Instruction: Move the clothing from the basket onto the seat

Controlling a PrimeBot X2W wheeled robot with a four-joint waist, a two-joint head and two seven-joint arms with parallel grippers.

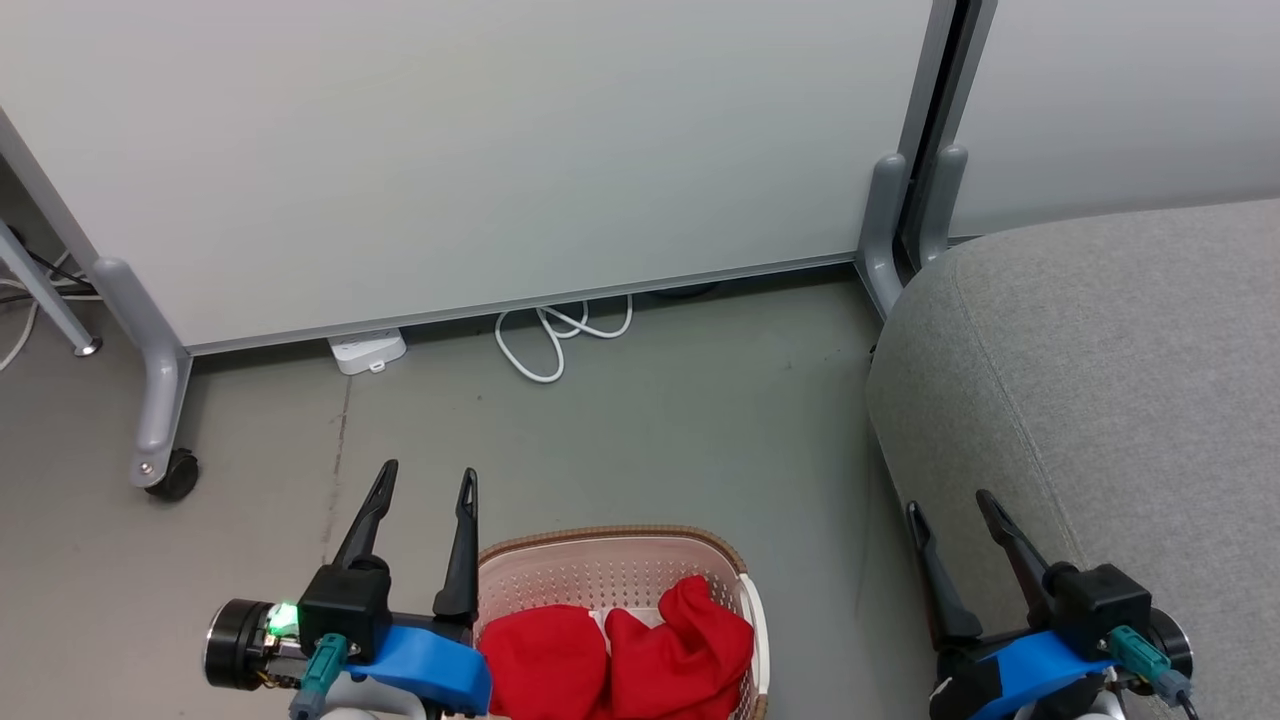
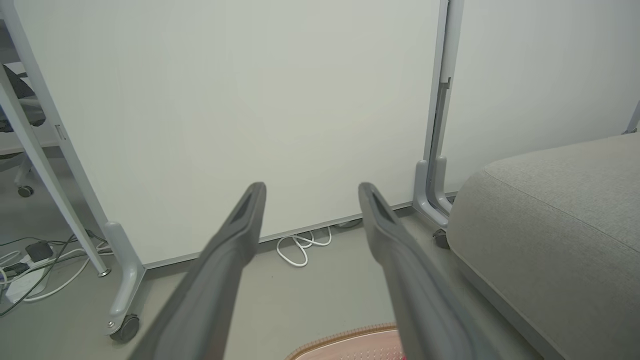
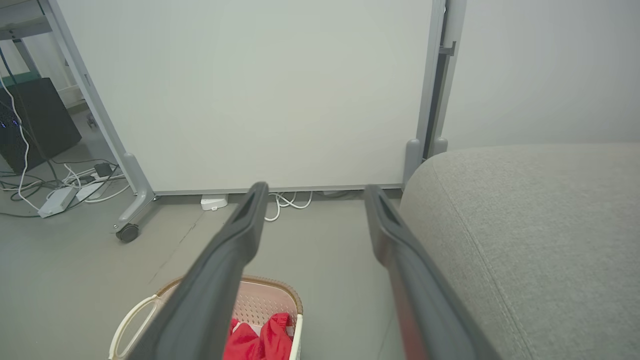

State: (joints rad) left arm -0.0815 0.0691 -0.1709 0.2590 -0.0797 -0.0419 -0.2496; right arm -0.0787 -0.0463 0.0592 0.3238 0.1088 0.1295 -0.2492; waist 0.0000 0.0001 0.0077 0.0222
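- Our left gripper (image 1: 429, 470) sits at 7 o'clock in the head view. Its two dark fingers are spread wide apart, holding nothing and touching nothing. Its inner finger shows just beside the rim of the basket (image 1: 610, 535).
- Our right gripper (image 1: 948, 502) sits at 5 o'clock, its fingers just as wide apart and empty. It shows against the near edge of the seat (image 1: 1100, 380).
- We count two grippers, one basket, one seat and two red heaps of clothing (image 1: 620, 655).
- The basket stands on the grey floor (image 1: 650, 420) at 6 o'clock. Both red heaps lie inside it side by side, one toward its 9 o'clock wall, the other toward 3 o'clock and bunched higher.
- The seat fills 3 to 4 o'clock, near the basket, with a strip of floor between them.
- At 12 o'clock stands a pale partition panel (image 1: 450, 150), with one white cable (image 1: 555, 340) looped at its foot.
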